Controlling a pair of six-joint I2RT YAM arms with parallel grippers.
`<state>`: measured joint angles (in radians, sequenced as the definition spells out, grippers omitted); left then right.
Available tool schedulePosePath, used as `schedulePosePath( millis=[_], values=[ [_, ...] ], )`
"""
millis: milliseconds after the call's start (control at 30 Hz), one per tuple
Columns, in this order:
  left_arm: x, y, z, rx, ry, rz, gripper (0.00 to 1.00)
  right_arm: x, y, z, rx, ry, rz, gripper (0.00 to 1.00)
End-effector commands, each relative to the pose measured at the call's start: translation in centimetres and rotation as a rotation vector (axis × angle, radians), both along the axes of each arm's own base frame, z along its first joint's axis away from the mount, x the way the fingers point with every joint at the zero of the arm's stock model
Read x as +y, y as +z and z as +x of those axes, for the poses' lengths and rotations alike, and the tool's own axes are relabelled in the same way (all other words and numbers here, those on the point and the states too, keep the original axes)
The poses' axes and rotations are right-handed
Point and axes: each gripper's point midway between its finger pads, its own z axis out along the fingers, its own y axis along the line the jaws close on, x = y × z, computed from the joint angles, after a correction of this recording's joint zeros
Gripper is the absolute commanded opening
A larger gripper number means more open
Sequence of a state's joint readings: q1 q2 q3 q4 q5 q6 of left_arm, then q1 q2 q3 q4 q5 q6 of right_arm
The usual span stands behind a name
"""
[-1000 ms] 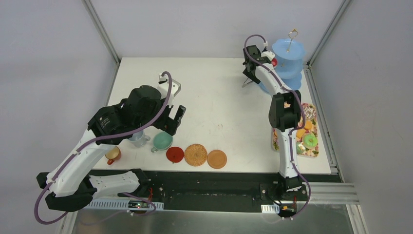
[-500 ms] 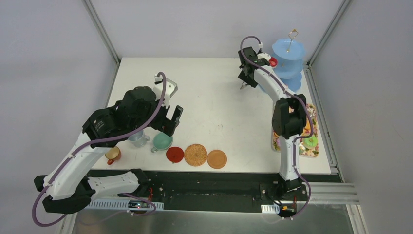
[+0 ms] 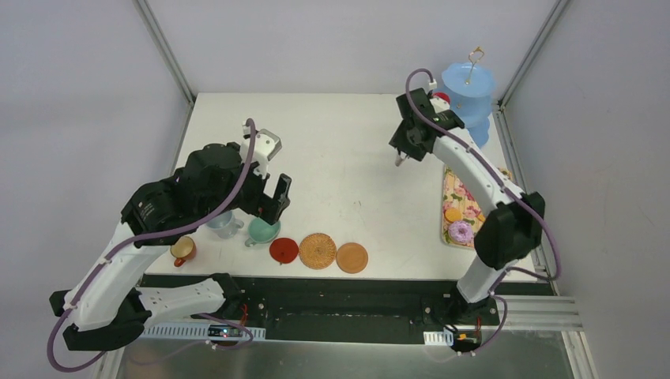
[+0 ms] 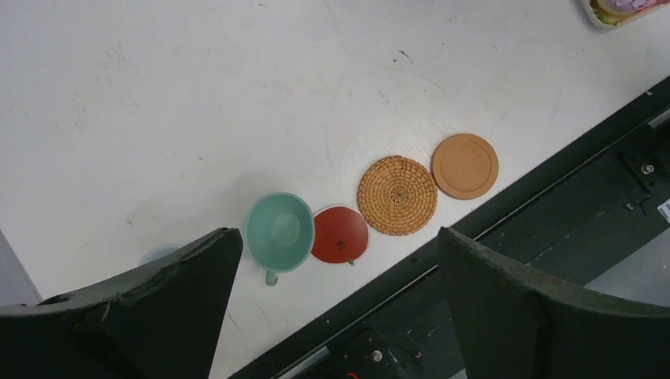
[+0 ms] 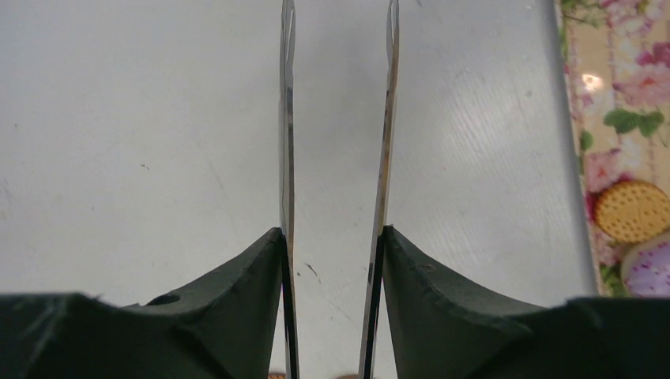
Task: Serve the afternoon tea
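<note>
The mint green cup, the grey-blue cup and the orange cup stand at the front left. Beside them lie a red coaster, a woven coaster and a tan coaster. My left gripper hangs open and empty above the mint cup and red coaster. My right gripper is partly closed on the metal tongs, held over bare table left of the light-blue stand. A biscuit and a purple donut lie on the floral tray.
The floral tray lies along the right edge, under my right forearm. A small red piece sits at the stand's left side. The black front rail runs just below the coasters. Metal frame posts stand at the back corners.
My right arm swung away from the stand, carrying the tongs forward and up; its elbow moved right, uncovering part of the tray. My left arm drifted slightly left, gripper still open.
</note>
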<state>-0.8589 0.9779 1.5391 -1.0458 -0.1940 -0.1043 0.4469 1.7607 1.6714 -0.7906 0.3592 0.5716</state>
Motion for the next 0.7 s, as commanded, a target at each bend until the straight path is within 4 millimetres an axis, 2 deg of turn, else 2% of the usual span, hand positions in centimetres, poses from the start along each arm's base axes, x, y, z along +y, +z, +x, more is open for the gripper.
schedulePosePath(
  millis=[0,100,200,333,500,667],
  values=[
    [0.5,0.7,-1.1,-0.022,-0.018,-0.039,1.0,-2.8,3.1,-5.5,0.01,-0.045,0.052,0.5],
    [0.9,0.5,-1.4,-0.028,-0.018,-0.044,1.0,-5.7,3.8,-8.6,0.021,-0.116,0.064,0.5],
    [0.0,0.5,-1.5,-0.007,-0.04,-0.065,1.0,-9.0,4.8,-12.0,0.014,-0.21,0.109,0.5],
    [-0.9,0.4,-1.1,0.003,-0.047,-0.07,1.0,-13.1,4.6,-15.9,0.004,-0.319,0.128,0.5],
    [-1.7,1.2,-0.4,0.015,-0.042,-0.052,1.0,-15.3,1.9,-20.2,0.094,-0.386,0.108,0.5],
    [-2.2,0.8,-0.4,0.029,-0.052,-0.054,1.0,-17.0,1.0,-22.7,0.149,-0.462,0.058,0.5]
  ],
)
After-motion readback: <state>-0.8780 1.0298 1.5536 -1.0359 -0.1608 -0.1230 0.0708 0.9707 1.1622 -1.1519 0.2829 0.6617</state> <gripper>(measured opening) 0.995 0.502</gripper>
